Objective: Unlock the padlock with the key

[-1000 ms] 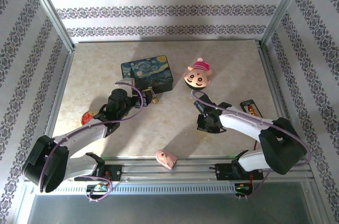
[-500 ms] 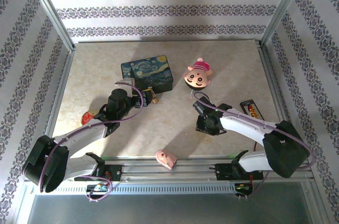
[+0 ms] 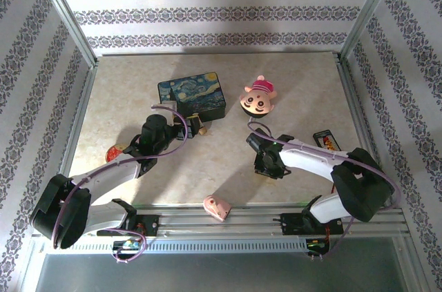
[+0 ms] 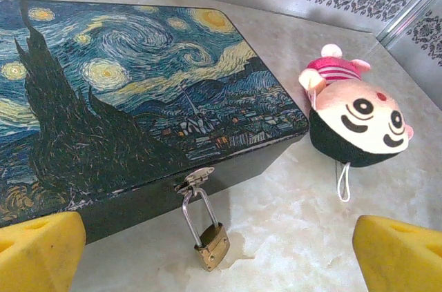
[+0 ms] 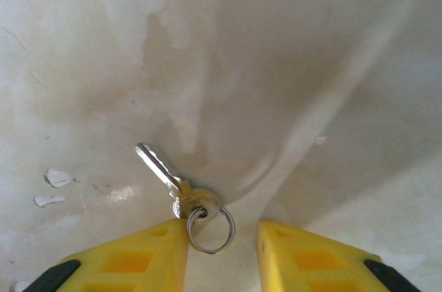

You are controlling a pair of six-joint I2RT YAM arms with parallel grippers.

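Observation:
The small brass padlock hangs by its silver shackle from the clasp of the painted box, its body resting on the table. My left gripper stands wide open just in front of it, one yellow finger at each side, touching nothing. From above, the padlock sits at the box's front edge. The silvery key lies flat on the table, blade pointing up-left. My right gripper is low over it and partly open. The key's ring lies in the gap, against the left finger.
The painted box stands mid-table with a pig-face toy to its right. A pink wedge lies at the near edge. A red object sits by the left arm, a dark packet by the right. Metal frame posts ring the table.
The right arm's wrist has shifted slightly. The left arm has not moved.

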